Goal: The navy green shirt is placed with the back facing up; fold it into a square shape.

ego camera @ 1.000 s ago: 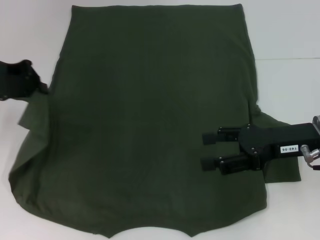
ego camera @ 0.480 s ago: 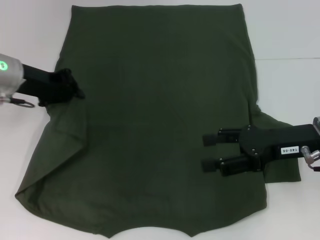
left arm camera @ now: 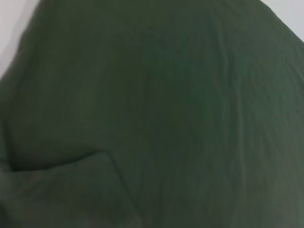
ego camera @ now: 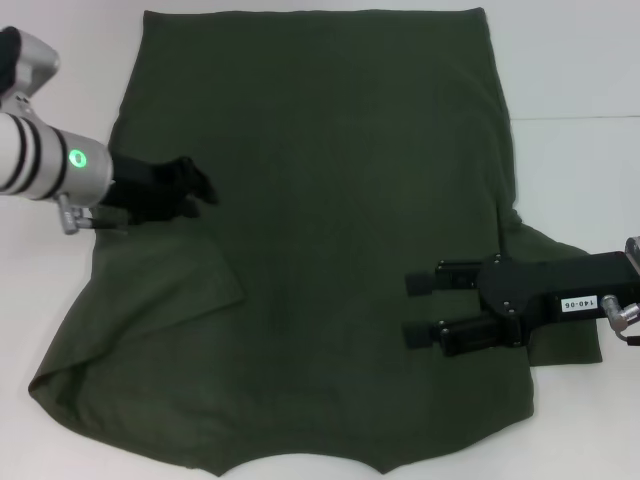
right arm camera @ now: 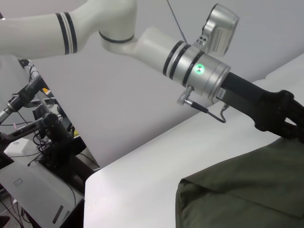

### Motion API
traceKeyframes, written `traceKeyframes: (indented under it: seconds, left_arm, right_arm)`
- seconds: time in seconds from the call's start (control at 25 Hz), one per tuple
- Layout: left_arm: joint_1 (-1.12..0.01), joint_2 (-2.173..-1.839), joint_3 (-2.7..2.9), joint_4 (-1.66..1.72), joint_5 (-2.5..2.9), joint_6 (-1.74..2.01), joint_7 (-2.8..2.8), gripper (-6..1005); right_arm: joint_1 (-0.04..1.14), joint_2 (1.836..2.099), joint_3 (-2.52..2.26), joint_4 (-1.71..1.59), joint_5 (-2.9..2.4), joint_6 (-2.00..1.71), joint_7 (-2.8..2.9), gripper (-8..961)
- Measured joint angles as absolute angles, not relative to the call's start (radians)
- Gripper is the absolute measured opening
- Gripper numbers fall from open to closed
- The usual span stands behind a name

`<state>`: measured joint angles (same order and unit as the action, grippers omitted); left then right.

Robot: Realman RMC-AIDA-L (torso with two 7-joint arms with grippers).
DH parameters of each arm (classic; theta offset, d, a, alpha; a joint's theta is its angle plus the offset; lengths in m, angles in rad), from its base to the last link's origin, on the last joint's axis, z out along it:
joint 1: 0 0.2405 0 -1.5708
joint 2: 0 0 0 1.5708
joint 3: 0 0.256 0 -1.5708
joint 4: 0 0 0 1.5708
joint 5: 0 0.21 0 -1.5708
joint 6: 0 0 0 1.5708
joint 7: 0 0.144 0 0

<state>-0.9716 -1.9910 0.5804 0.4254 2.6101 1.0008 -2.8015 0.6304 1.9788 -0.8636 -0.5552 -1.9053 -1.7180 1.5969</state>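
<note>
Shirt (ego camera: 330,200): L sleeve fold-in step. L gripper (ego camera: 195,185) releasing sleeve, opening; R gripper (ego camera: 415,305) open on cloth. Next: flatten.

One navy green shirt (ego camera: 320,220) lies on one white surface (ego camera: 580,60). Two robot claws are present: a left claw (ego camera: 200,188) and a right claw (ego camera: 415,308).

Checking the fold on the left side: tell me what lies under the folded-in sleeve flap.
Under the folded flap lies the back of the navy green shirt, on the white table. The left gripper is above it. The covered fabric itself is hidden.
</note>
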Motion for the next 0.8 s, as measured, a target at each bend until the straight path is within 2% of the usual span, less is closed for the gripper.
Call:
traceKeyframes:
  seconds: [0.12,0.28,0.48,0.6,0.8]
  left_arm:
    - [-0.967,-2.01,0.576,0.455,2.597,0.988,-2.767,242]
    - [-0.908,-2.013,0.566,0.553,2.436,1.042,-2.613,318]
    - [-0.797,-1.992,0.566,0.579,2.084,1.197,-2.218,596]
    - [-0.705,-1.984,0.561,0.563,1.887,1.358,-1.896,663]
    - [-0.591,-1.995,0.557,0.539,1.782,1.493,-1.602,779]
  right_arm:
    - [0.63,1.98,-0.864,-0.555,-1.905,-1.718,1.597,927]
    - [0.63,1.98,-0.862,-0.555,-1.905,-1.716,1.598,927]
    - [0.63,1.973,-0.841,-0.541,-1.902,-1.71,1.604,927]
    - [0.63,1.967,-0.812,-0.54,-1.902,-1.714,1.624,927]
    - [0.635,1.948,-0.781,-0.546,-1.901,-1.716,1.707,927]
